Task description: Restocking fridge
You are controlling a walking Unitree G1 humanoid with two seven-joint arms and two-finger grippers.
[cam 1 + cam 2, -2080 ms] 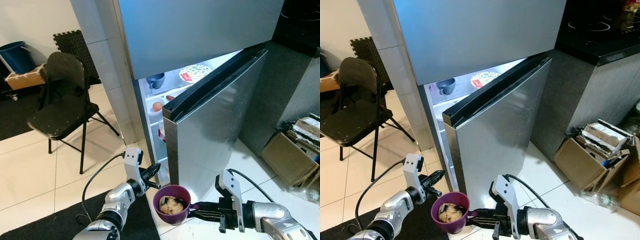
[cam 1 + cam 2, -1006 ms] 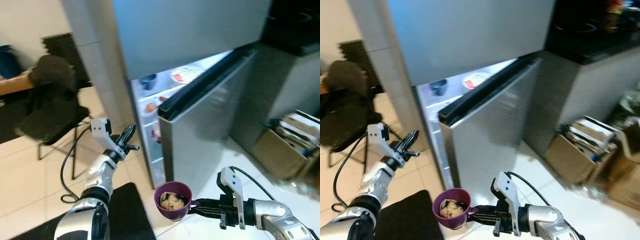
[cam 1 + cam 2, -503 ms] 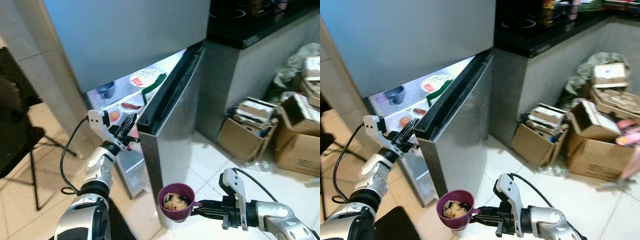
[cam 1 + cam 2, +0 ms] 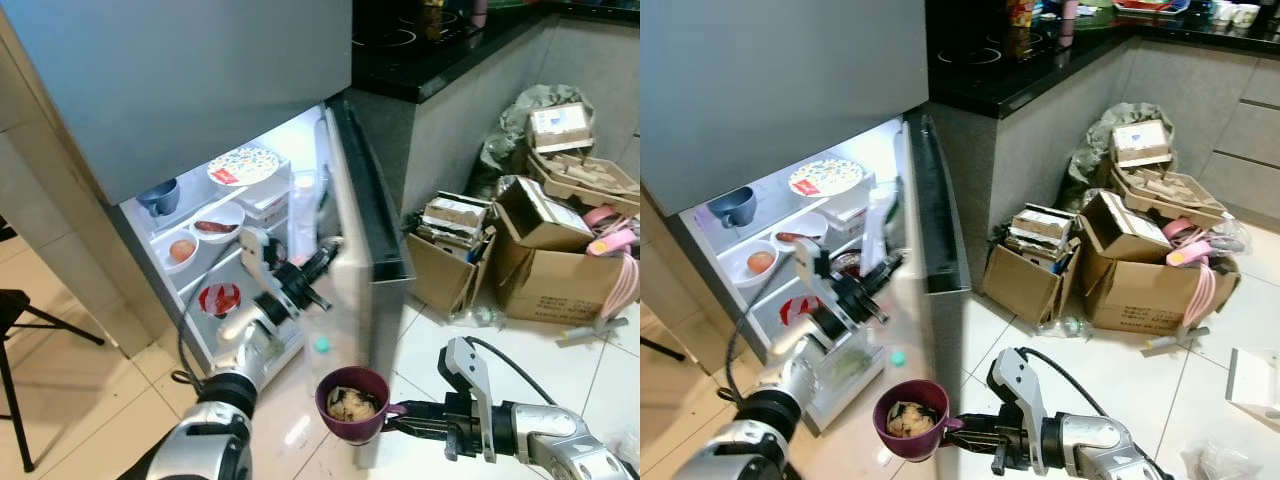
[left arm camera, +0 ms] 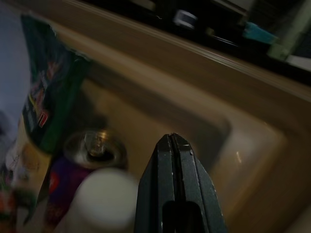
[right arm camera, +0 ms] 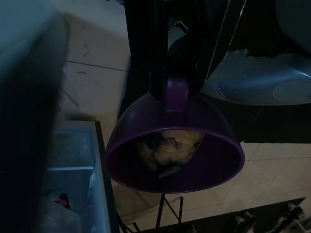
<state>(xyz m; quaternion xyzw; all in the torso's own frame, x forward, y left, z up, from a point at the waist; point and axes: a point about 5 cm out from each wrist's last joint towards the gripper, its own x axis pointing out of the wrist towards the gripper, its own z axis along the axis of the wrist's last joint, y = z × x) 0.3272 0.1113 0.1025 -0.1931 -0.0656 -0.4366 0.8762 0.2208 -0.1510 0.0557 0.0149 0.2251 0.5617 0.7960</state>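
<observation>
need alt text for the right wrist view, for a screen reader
The right claw holds a purple cup by its handle, with a pale lump of food inside. Beyond it, dim, lie white floor tiles and the open fridge's lower bins.

**Layout before the open fridge**

The fridge (image 4: 180, 90) is set at the left, its door (image 4: 365, 260) swung out rightward. A worktop (image 4: 440, 50) stands behind the door, and boxes (image 4: 540, 250) are piled on the floor (image 4: 420, 340) to the right.
</observation>
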